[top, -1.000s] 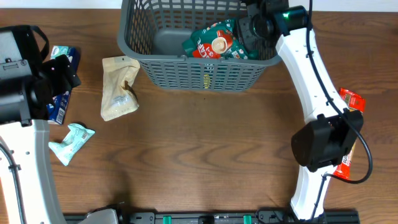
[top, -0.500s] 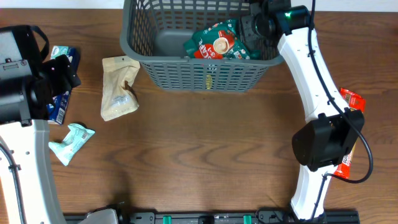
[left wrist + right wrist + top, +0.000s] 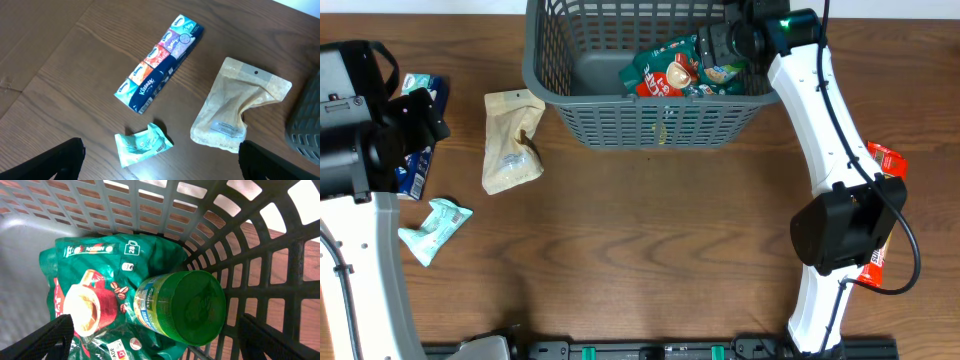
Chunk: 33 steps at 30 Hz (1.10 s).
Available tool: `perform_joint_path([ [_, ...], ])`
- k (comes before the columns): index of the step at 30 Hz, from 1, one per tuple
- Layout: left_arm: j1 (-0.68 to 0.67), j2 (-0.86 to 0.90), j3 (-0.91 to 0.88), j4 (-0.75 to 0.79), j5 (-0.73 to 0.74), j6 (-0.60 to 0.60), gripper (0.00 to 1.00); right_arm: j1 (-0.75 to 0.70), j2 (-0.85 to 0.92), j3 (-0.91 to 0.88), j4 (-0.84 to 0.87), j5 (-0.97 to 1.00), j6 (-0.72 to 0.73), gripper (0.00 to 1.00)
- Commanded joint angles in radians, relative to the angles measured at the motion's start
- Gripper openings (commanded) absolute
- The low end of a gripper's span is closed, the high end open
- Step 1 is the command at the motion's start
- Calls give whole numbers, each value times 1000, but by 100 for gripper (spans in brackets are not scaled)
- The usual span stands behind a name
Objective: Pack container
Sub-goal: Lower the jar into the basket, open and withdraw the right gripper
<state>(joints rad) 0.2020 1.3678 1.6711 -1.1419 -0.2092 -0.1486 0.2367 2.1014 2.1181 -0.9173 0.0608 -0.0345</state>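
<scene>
1. Brown wooden table fills every view, and both arms reach over it.
2. Inside the basket, the right gripper hangs with its two dark fingers spread wide at the lower corners of the wrist view, gripping nothing.
3. Just below it lies a cylindrical jar with a glossy green lid, tilted so that the lid faces the camera.
4. That jar rests on a green foil coffee packet printed with a red cup.
5. Both lie against the curved corner of the large dark grey plastic lattice container, which stands at the table's far edge, on the right arm's side of the middle.
6. Well apart from it, a red packet lies by the right arm's base, partly hidden.
7. Out on the other side, the left gripper hovers above the table with its fingers wide apart and empty.
8. Nearest beneath it is a crumpled teal wrapper.
9. Beyond that lies a long dark blue tissue pack.
10. A beige paper pouch lies near the container's outer wall.
</scene>
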Motion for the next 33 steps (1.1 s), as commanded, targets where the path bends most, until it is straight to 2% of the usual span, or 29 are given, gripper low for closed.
perform_joint_path([
  [1,4,5,1,-2,0,17,98,-3,-3,45,-13,-56,-37,86],
  [4,4,5,1,-2,0,17,99,24,-13,135,-66,-134,-102,88],
  [6,4,5,1,-2,0,17,99,43,-15,215,-122,-137,-139,92],
  [9,4,5,1,-2,0,17,98,55,-15,353,-201,-35,-124,99],
  [14,4,5,1,-2,0,17,99,-10,-16,581,-352,198,101,99],
  [18,4,5,1,-2,0,17,99,-148,-16,734,-577,257,368,99],
  [21,4,5,1,-2,0,17,99,-277,-16,806,-756,255,480,99],
  [23,4,5,1,-2,0,16,99,-361,-24,810,-781,174,412,99],
  [27,4,5,1,-2,0,17,99,-466,-44,787,-782,45,397,99],
  [30,4,5,1,-2,0,17,99,-520,-95,698,-782,4,378,99],
  [33,4,5,1,-2,0,17,98,-558,-194,532,-782,3,343,99],
])
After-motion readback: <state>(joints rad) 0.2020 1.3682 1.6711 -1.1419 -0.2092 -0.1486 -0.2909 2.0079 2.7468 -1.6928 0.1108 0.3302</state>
